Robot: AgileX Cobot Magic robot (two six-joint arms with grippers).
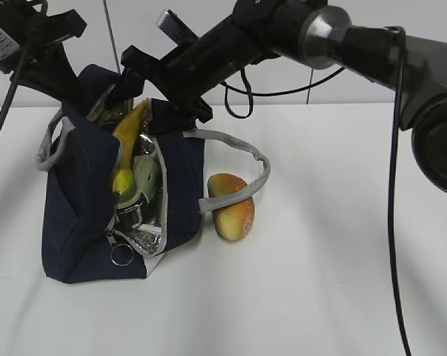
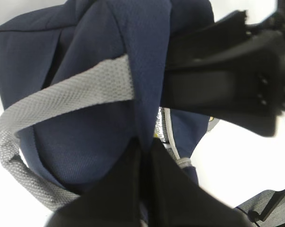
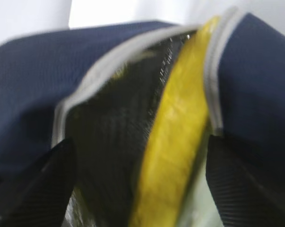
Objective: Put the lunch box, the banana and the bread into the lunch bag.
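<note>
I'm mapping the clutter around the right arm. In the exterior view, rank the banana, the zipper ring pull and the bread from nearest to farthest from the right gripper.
1. The banana, just below the right gripper, standing in the bag's open mouth.
2. The zipper ring pull, at the bag's front bottom.
3. The bread, on the table right of the bag.

Lighting: even, bright; table [image 1: 319, 297] near-white, soft shadows beside lunch bag [image 1: 82, 215]. Right wrist view heavily blurred; left wrist foreground out of focus.

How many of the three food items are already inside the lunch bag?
2. The banana stands in the open lunch bag, the lunch box beside it. The bread lies on the table outside, at the bag's right.
</note>
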